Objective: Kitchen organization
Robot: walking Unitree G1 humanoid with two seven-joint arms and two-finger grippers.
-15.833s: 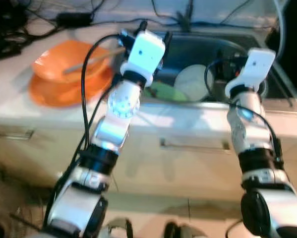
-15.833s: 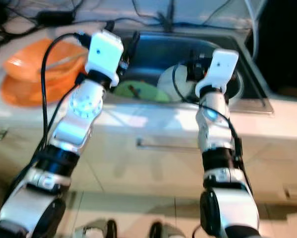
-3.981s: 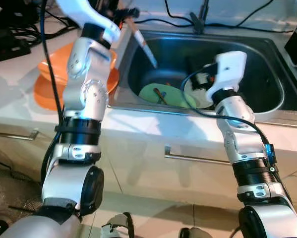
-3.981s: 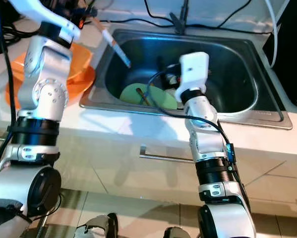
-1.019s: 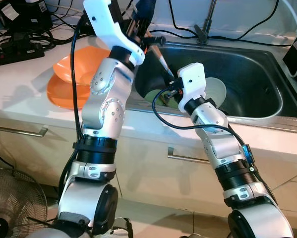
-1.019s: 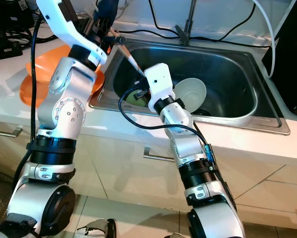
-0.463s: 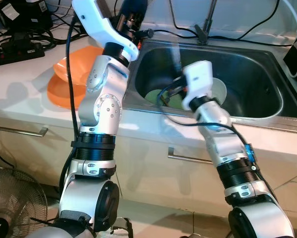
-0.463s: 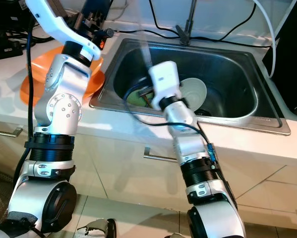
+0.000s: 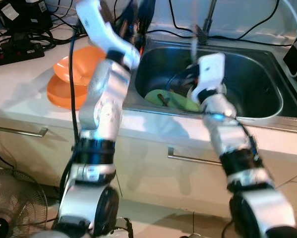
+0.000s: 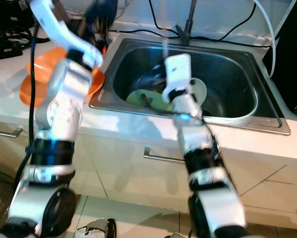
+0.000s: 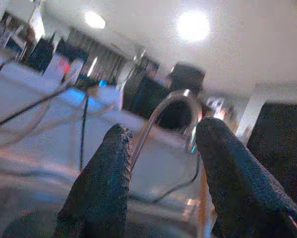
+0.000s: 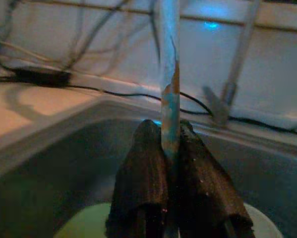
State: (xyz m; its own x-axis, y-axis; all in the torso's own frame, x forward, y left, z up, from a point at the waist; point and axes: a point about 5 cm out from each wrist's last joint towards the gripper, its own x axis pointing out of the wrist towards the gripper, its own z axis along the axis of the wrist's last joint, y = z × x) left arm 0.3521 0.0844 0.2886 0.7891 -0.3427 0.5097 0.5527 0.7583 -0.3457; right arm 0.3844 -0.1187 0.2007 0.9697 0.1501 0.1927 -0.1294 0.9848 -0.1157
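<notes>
White counter (image 9: 19, 84) runs along in front of me, with a steel sink (image 9: 267, 99) set into it and cupboard doors with a long handle (image 9: 193, 157) below. Black cables (image 10: 222, 34) lie along the back wall behind the tap (image 10: 189, 20).

On the counter, to the left of the sink, I see an orange bowl (image 9: 71, 69) sitting on an orange plate (image 9: 59, 94). Down in the sink lies a green plate (image 10: 141, 98) with a small dark thing on it that I cannot make out. A white plate (image 10: 200, 89) leans just beside the green one, partly behind my right arm.

My right gripper (image 12: 170, 148) is over the sink, above the plates. Its two black fingers (image 12: 143, 163) are pressed tight on a thin stick-like utensil (image 12: 169, 64). The utensil stands up straight out of the fingers. It looks pale with an orange patch near the grip. From my head camera it is only a faint blurry streak (image 9: 194, 42) rising above the right wrist.

My left gripper (image 11: 158, 163) is lifted high near the left back corner of the sink, close to the orange bowl. Its fingers (image 11: 101, 183) are spread apart and nothing is between them. Past them I can see the curved tap (image 11: 175, 106), the cables and bright lights on the ceiling.

Both arms look smeared and blurry from my head camera. Low on the floor at the left is part of a fan (image 9: 9, 208).
</notes>
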